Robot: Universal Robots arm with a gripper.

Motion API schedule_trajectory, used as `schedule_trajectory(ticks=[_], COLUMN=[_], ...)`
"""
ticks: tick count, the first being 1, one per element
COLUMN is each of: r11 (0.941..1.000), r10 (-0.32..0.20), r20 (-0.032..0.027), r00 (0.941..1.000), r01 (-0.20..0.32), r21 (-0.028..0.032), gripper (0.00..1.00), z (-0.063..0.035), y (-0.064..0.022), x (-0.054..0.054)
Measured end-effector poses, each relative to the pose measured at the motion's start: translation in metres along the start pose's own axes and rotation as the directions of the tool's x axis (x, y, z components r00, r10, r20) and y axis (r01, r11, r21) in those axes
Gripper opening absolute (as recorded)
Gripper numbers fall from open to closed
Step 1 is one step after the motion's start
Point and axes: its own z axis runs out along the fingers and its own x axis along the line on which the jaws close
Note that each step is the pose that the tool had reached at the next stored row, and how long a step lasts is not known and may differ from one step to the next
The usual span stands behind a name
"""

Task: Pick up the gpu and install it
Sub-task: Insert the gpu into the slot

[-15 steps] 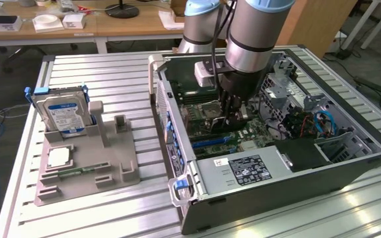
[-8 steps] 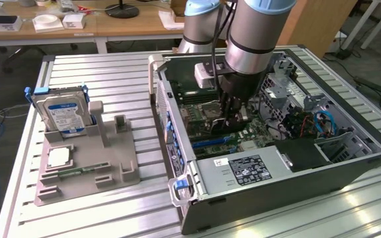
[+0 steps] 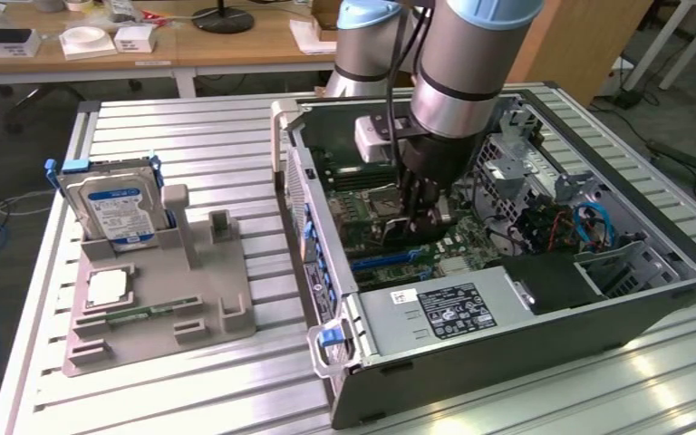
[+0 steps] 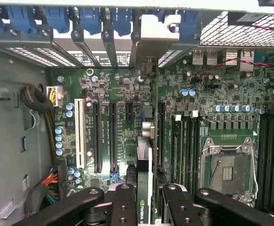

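The pincer (image 3: 428, 216) is seen lowered into the open computer case (image 3: 542, 317) and is clenched on the gpu (image 4: 143, 157). The card is gripped edge-on between the two fingers (image 4: 124, 207), with a green logo visible on its edge right at the grip. From the pincer the card is stretched away towards the case's rear wall, where its silver bracket (image 4: 150, 33) is set among the blue latches (image 4: 92, 19).

Directly beneath the pincer the motherboard (image 4: 108, 84) is laid out: long black slots (image 4: 97, 136) are found close on one side of the held card, and the open processor socket (image 4: 228, 172) on the other. Whether the card is seated in a slot cannot be told.

Well apart from the pincer, to the exterior view's left, a hard drive (image 3: 112, 207) is stood upright in a grey holder (image 3: 160, 299) on the slatted table (image 3: 203, 136) — outside the case.
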Motion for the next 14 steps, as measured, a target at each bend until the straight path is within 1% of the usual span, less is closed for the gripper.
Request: schedule_trajectory(ticks=[6,14], r11=[1.0000,1.0000], r10=[0.000,0.000], r20=[-0.0003,-0.0003], r00=[1.0000,1.0000], r01=[0.000,0.000], r21=[-0.0029,-0.0053], gripper=[0.26,0.26], z=[0.0042,0.0074], y=[0.0001,0.0004], x=[0.0009,0.0026])
